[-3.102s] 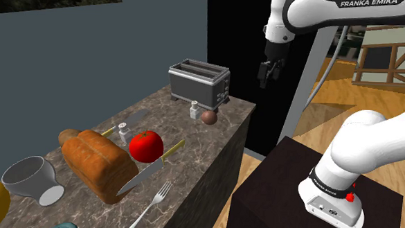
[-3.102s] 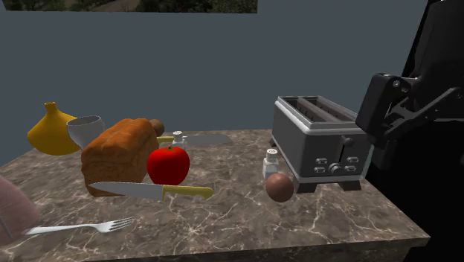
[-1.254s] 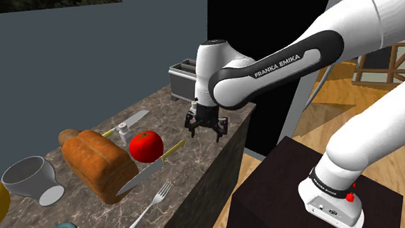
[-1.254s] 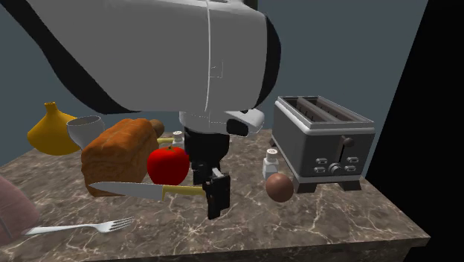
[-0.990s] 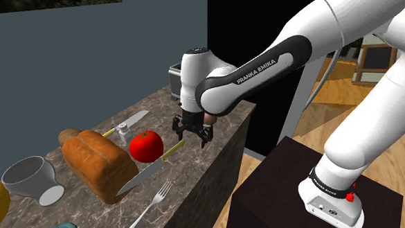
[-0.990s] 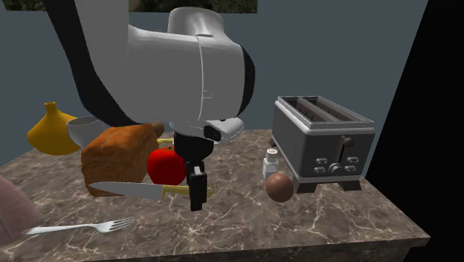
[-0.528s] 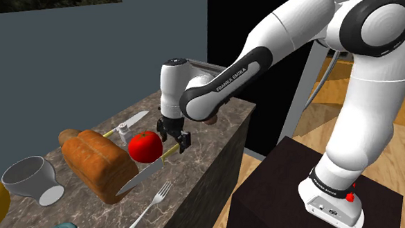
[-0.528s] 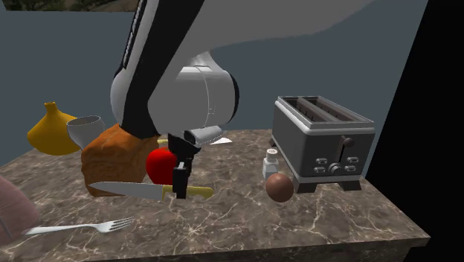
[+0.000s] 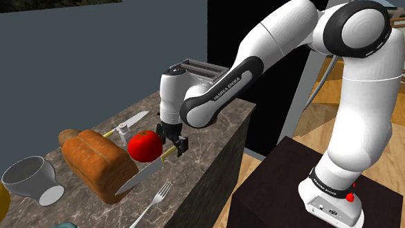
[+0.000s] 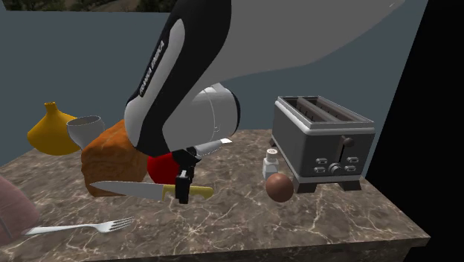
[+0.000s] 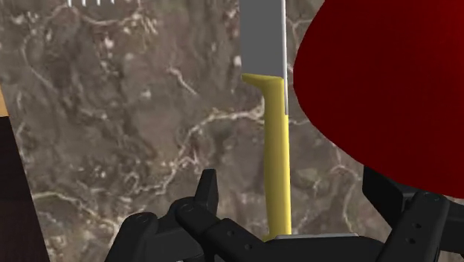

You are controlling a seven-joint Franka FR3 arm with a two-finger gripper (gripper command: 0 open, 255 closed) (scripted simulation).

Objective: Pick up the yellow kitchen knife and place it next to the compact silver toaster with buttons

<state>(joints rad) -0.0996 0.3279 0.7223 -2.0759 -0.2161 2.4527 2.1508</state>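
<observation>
The knife lies on the marble counter with its yellow handle point(image 9: 174, 150) toward the toaster and its grey blade point(image 9: 139, 178) beside the bread. My gripper point(image 9: 174, 144) hangs low over the handle, open. In the wrist view the handle point(image 11: 276, 164) runs between the two fingers point(image 11: 207, 193), closer to one of them, and neither touches it. The red apple point(image 11: 387, 89) sits right beside the other finger. The silver toaster point(image 10: 321, 141) with buttons stands at the counter's far end, off to the second exterior view's right of my gripper point(image 10: 181, 186).
A bread loaf point(image 9: 99, 164) and the apple point(image 9: 145, 145) crowd the knife. A fork point(image 9: 149, 208) lies near the counter edge. A salt shaker point(image 10: 271, 162) and a brown ball point(image 10: 279, 187) stand in front of the toaster. A bowl point(image 9: 31, 180) and a second knife point(image 9: 133, 120) lie farther back.
The arm has swung from beside the toaster down across the counter, and the gripper has sunk over the knife's yellow handle. The knife has not moved.
</observation>
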